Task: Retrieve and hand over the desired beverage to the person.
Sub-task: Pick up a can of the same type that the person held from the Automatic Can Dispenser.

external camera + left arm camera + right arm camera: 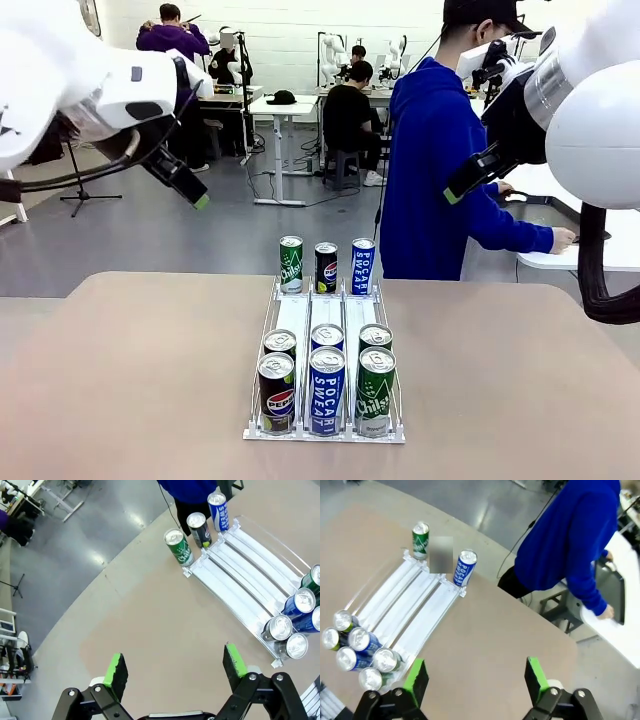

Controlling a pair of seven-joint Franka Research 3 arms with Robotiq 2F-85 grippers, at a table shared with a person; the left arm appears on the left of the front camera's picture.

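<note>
Front view: cans (pixel 327 390) stand in a clear rack (pixel 295 312) on the bench (pixel 130 380), person (pixel 430 170) beyond it; both arms' jaws spread, empty.

The person (pixel 435 170) in a royal-blue hoodie stands at the far side, turned sideways; nine cans (pixel 327 390) stand upright.

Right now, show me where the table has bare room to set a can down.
Bare tabletop lies left of the clear rack, and a like stretch right of it. The rack's lanes are free in the middle. Crowded: six cans at its near end, three cans standing at its far end.
</note>
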